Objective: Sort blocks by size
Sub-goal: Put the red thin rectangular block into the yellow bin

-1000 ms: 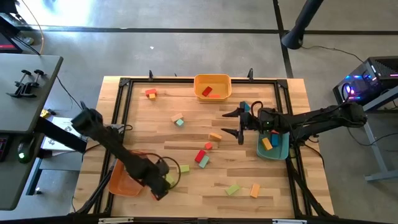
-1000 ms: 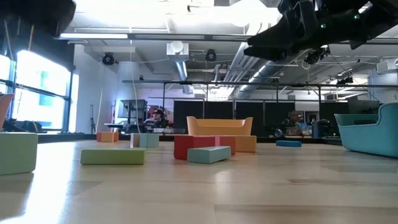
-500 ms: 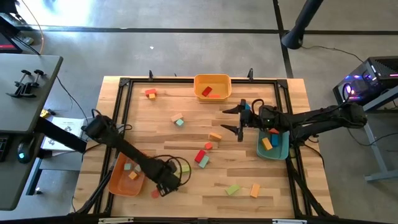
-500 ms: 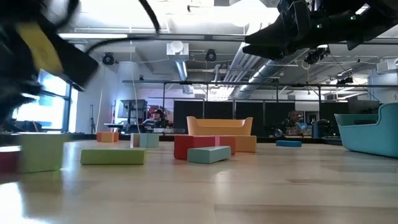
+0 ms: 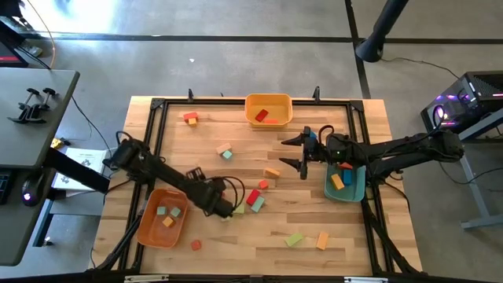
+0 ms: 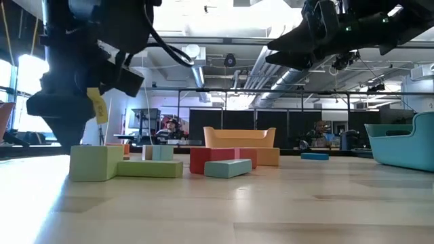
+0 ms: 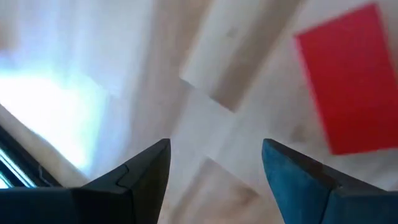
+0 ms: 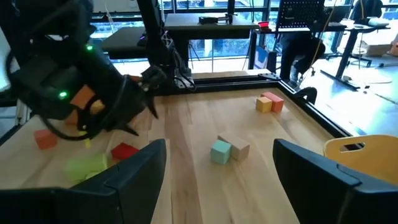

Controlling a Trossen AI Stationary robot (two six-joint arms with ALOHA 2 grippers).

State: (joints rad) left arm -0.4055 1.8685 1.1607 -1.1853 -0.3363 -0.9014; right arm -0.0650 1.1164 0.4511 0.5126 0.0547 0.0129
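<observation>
Blocks lie scattered mid-bench, a red block (image 5: 253, 197) near centre. At its 9 o'clock, the left pincer (image 5: 227, 210) hangs low, arm stretched across, jaws wide, empty. Right pincer (image 5: 299, 153) hovers at 1 o'clock, wide open, empty.

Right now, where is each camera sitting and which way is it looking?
High view: above the table, looking straight down; shows both arms, left gripper, right gripper.
Low view: at tabletop height, looking across; the arms hang in from above.
Left wrist view: on the left arm, facing down at the wood; its open fingers show.
Right wrist view: looks across the table past its own open fingers.
Shared: the yellow tray appears in high and low views.
</observation>
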